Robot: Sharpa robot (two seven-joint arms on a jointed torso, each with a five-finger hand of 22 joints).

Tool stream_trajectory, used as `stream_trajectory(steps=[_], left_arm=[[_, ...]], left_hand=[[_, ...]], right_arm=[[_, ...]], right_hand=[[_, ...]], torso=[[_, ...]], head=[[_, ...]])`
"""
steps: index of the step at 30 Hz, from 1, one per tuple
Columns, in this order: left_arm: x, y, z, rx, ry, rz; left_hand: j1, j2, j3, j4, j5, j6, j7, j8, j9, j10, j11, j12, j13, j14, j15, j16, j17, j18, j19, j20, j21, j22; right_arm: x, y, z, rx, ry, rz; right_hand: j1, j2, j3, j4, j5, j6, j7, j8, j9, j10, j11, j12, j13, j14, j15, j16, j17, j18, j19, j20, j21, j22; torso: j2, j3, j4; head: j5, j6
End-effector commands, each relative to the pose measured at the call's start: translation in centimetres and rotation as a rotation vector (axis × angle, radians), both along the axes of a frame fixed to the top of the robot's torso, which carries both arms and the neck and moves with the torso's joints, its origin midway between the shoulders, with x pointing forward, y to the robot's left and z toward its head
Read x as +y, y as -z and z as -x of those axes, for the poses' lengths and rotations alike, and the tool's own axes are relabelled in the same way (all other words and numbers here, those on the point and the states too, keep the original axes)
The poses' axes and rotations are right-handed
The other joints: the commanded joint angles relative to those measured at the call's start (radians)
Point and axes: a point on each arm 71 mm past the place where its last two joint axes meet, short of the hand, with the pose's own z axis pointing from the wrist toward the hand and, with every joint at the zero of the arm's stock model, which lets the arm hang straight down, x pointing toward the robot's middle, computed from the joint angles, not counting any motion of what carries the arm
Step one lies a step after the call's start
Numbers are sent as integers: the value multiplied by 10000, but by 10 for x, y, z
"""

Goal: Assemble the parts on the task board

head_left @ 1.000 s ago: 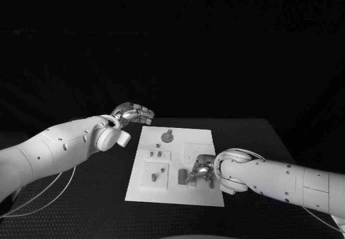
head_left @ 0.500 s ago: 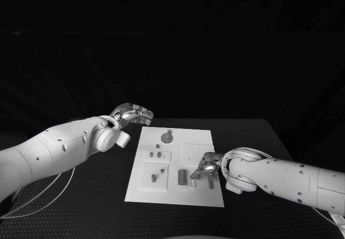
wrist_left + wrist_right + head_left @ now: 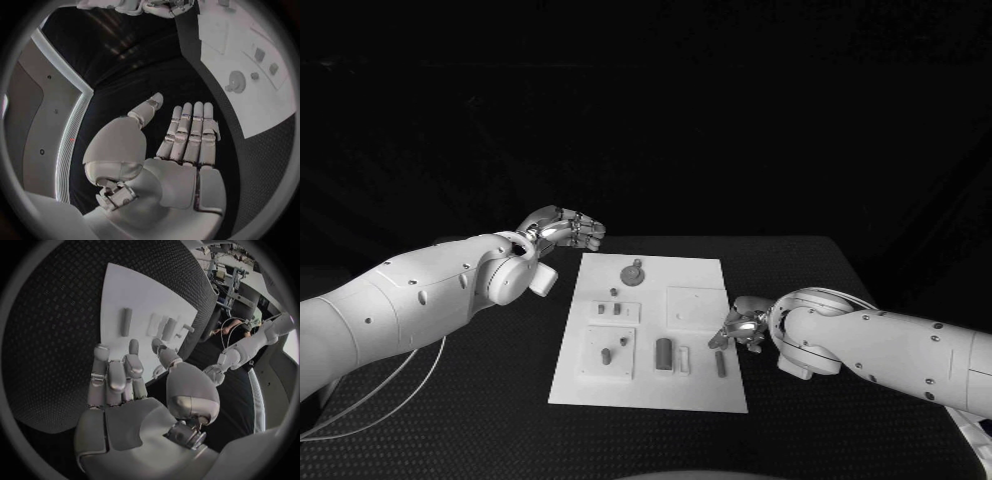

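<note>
Right robot hand [image 3: 744,331] spread, empty, beside white task board [image 3: 704,395] on black table [image 3: 790,270].

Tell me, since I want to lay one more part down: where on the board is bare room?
The task board is bare along its near edge and at its far right corner, beyond the plain square panel. The left side and near middle are crowded with parts. The right hand hovers open at the right edge.
</note>
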Motion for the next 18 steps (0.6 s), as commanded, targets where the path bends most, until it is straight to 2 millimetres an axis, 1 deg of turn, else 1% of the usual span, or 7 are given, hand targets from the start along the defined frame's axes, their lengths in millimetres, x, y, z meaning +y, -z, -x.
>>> stream_trajectory(steps=[1, 7, 9, 13, 16, 18], left_arm=[[-2, -1, 1, -31, 159, 46], [-3, -1, 2, -7, 208, 61], [-3, -1, 2, -3, 226, 67], [-3, -1, 2, 0, 228, 59], [-3, -2, 2, -12, 213, 55], [-2, -2, 2, -12, 207, 53]], left_hand=[[-86, -11, 8, 54, -12, -41, 57, 15, -9, 76, 29, 18, -10, -10, 50, -61, 11, 90, -11, 90, 26, -11], [-91, -14, 5, 57, -14, -38, 57, 18, -9, 81, 28, 20, -13, -8, 51, -64, 15, 92, -11, 92, 27, -12], [-92, -16, 4, 57, -14, -37, 56, 19, -9, 81, 28, 21, -14, -7, 51, -65, 16, 92, -11, 92, 27, -13], [-95, -18, 2, 58, -15, -36, 56, 20, -9, 84, 27, 21, -16, -7, 52, -67, 18, 93, -12, 93, 28, -13], [-98, -19, 0, 60, -15, -34, 55, 22, -9, 85, 26, 22, -18, -7, 52, -70, 20, 94, -12, 94, 28, -14], [-100, -21, -1, 61, -15, -34, 55, 22, -10, 87, 26, 23, -19, -6, 53, -71, 21, 95, -12, 95, 28, -14]], right_arm=[[-4, 6, 4, 200, -268, 673], [-5, 17, 10, 514, -317, 985], [-4, 20, 12, 542, -388, 1055], [-3, 28, 15, 637, -509, 1202], [-2, 33, 17, 753, -538, 1243], [0, 36, 17, 743, -590, 1275]], right_hand=[[-70, 34, -59, 16, 13, 97, -19, 24, 15, 95, -22, 90, 92, 60, -30, 38, 31, 59, 45, 28, -59, 161], [-232, 3, -71, 117, 17, 135, -37, 35, 32, 136, -38, 167, 173, 76, -43, 54, 55, 59, 52, 23, -58, 165], [-368, -17, -53, 262, 22, 134, -39, 27, 36, 123, -40, 160, 174, 76, -47, 57, 59, 59, 54, 19, -64, 163], [-456, -62, -6, 390, 22, 140, -42, 22, 43, 120, -45, 162, 184, 65, -52, 62, 46, 59, 51, 7, -67, 167], [-494, -112, 15, 449, 21, 140, -44, 17, 46, 110, -47, 152, 179, 61, -54, 64, 43, 59, 46, 2, -67, 169], [-513, -141, 28, 481, 20, 137, -44, 13, 47, 97, -46, 138, 168, 46, -55, 63, 24, 59, 43, 0, -68, 170]], torso=[[1, -2, 4], [-2, -6, 14], [-2, -8, 18], [-2, -11, 25], [-4, -5, 30], [-3, 1, 11]], head=[[-24, -23], [-43, -69], [-52, -82], [-34, -95], [-2, -110], [15, -118]])
